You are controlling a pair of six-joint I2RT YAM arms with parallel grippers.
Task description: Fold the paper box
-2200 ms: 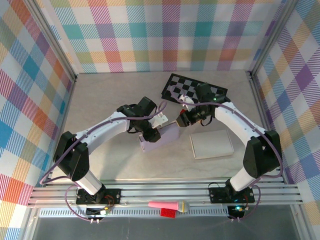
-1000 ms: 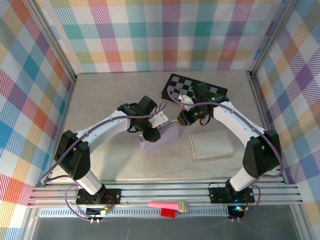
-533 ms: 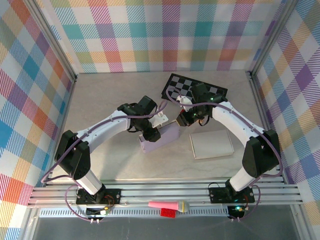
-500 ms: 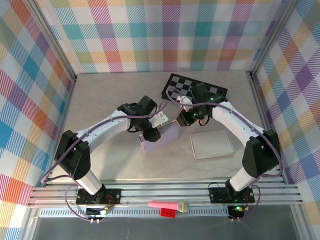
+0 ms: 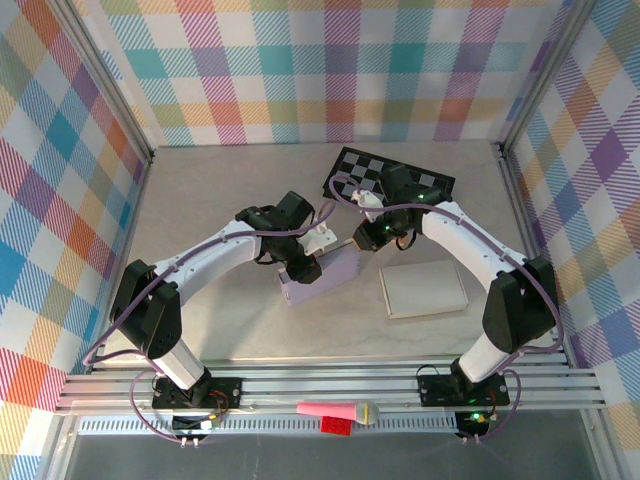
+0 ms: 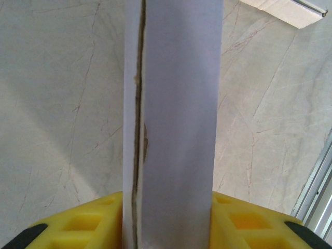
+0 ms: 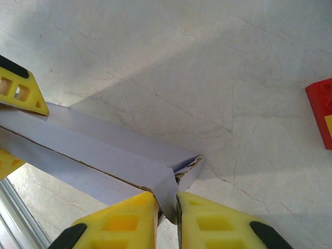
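The lavender paper box (image 5: pixel 322 276) lies mid-table, partly folded into a long narrow shape. My left gripper (image 5: pixel 303 268) is part open around its middle; in the left wrist view the box (image 6: pixel 174 104) stands between the yellow fingers (image 6: pixel 88 225) with a seam down its left side. My right gripper (image 5: pixel 364 238) is at the box's far right end. In the right wrist view its jaws (image 7: pixel 168 207) pinch a folded end flap of the box (image 7: pixel 104 150), whose open corner shows a torn cardboard edge. The left gripper's yellow fingers (image 7: pixel 21 88) show at the upper left there.
A flat white box (image 5: pixel 423 288) lies right of the lavender one. A black-and-white checkerboard (image 5: pixel 392 177) sits behind the right arm. A red brick (image 7: pixel 321 109) is at the right edge of the right wrist view. Pink and red pieces (image 5: pixel 338 412) rest on the front rail.
The right gripper has closed down onto the box's end flap and shifted slightly left and back. The left gripper and the box have stayed put.
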